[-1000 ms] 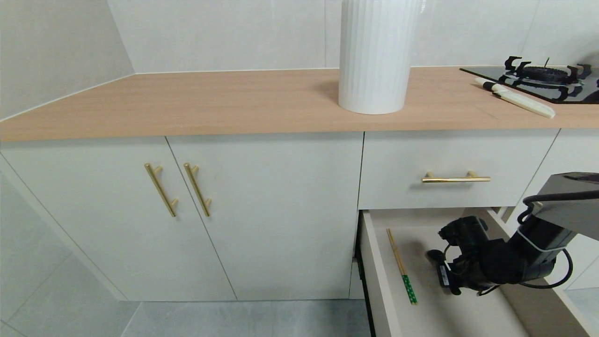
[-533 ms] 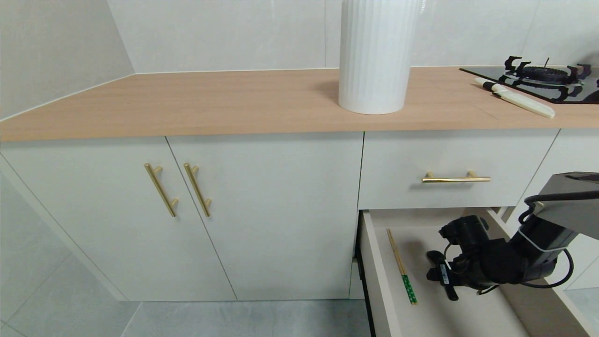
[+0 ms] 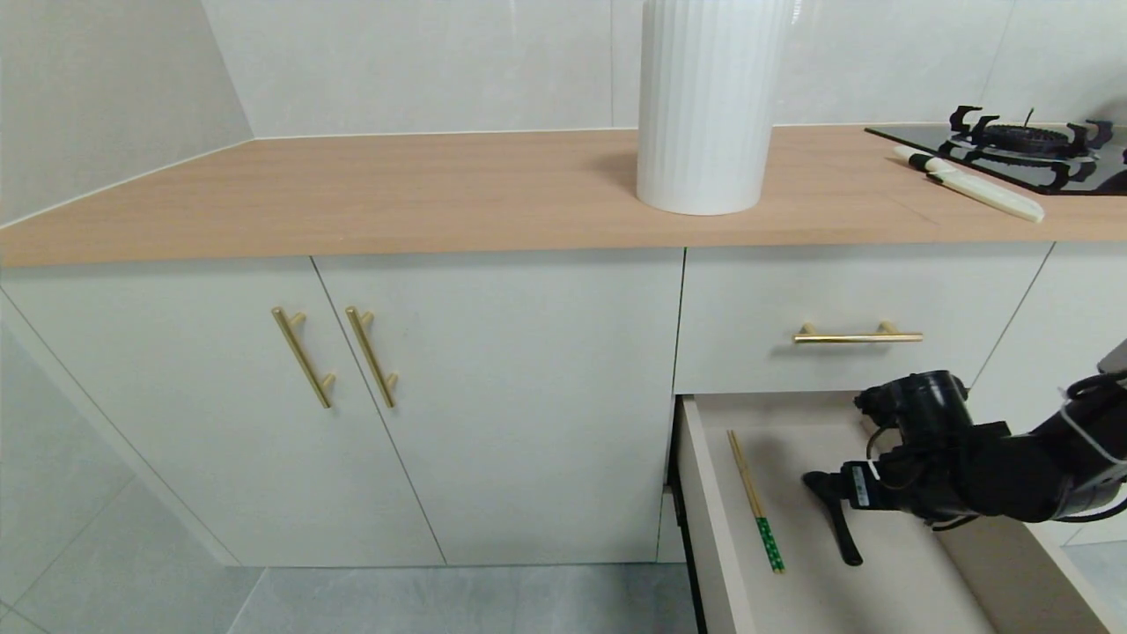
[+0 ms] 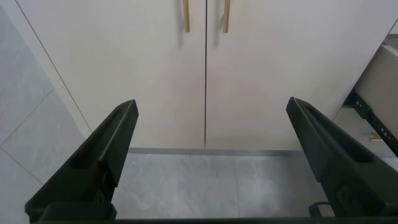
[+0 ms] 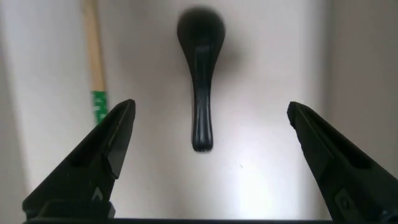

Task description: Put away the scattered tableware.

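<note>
A black spoon [image 3: 832, 518] [image 5: 200, 81] lies flat on the floor of the open lower drawer [image 3: 706, 519]. Beside it, toward the drawer's left wall, lies a pair of wooden chopsticks [image 3: 755, 509] [image 5: 94, 68] with green ends. My right gripper [image 3: 861, 487] [image 5: 210, 117] hovers open just above the spoon, holding nothing. My left gripper [image 4: 211, 115] is open and empty, low in front of the double cabinet doors [image 4: 205, 68].
On the wooden counter stand a tall white ribbed container [image 3: 709, 106] and a white-bladed knife [image 3: 968, 183] next to the gas hob [image 3: 1026, 145]. A shut drawer with a gold handle [image 3: 858, 335] sits right above the open one.
The right gripper let go of the black spoon, which now rests on the drawer floor. The gripper then drew back to the right and slightly up.
</note>
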{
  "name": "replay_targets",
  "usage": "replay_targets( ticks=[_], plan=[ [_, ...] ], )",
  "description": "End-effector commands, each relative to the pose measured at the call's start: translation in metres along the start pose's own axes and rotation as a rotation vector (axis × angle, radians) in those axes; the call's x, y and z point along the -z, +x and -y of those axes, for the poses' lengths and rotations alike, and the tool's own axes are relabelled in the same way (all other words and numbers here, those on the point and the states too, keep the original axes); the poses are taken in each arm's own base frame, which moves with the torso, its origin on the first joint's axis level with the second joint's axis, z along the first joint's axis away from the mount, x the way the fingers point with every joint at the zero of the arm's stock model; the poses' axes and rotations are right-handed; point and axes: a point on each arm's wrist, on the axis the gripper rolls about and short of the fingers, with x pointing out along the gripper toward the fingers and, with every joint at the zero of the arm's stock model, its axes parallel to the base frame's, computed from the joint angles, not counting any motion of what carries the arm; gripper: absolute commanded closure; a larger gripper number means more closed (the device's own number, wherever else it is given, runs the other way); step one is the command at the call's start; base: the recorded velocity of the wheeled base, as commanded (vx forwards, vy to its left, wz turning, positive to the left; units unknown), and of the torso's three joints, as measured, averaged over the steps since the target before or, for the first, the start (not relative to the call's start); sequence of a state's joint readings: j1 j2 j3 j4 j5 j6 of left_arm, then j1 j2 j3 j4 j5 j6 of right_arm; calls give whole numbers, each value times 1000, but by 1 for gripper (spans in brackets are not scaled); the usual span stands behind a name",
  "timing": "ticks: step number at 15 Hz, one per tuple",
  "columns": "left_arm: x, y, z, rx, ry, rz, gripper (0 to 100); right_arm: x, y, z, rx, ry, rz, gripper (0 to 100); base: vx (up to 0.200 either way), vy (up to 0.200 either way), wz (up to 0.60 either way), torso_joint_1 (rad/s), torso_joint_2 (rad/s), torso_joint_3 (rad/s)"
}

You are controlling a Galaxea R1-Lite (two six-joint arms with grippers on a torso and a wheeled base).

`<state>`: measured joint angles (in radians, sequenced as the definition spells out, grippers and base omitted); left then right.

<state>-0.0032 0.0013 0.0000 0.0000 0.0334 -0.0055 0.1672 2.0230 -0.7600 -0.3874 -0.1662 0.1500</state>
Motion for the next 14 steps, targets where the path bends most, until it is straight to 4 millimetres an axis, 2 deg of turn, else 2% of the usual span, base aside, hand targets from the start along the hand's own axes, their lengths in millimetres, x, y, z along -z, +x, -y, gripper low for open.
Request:
replay_targets(
  ticks=[1, 4, 6, 10, 14],
  plan=[
    [0, 0, 0, 0, -1, 0, 0, -15, -56, 7, -17, 13, 118, 0, 0, 0, 0, 0, 0, 0],
    [0, 0, 0, 0, -1, 0, 0, -24, -111, 15, -28, 10, 173, 0, 0, 0, 0, 0, 0, 0],
    [0, 0, 0, 0, -1, 0, 0, -28, -136, 17, -35, 9, 179, 0, 0, 0, 0, 0, 0, 0],
    [0, 0, 0, 0, 2, 0, 0, -27, -156, 20, -19, -9, 59, 0, 0, 0, 0, 0, 0, 0],
    [0, 0, 0, 0, 2, 0, 0, -23, -172, 18, -34, -28, 62, 0, 0, 0, 0, 0, 0, 0]
  ],
)
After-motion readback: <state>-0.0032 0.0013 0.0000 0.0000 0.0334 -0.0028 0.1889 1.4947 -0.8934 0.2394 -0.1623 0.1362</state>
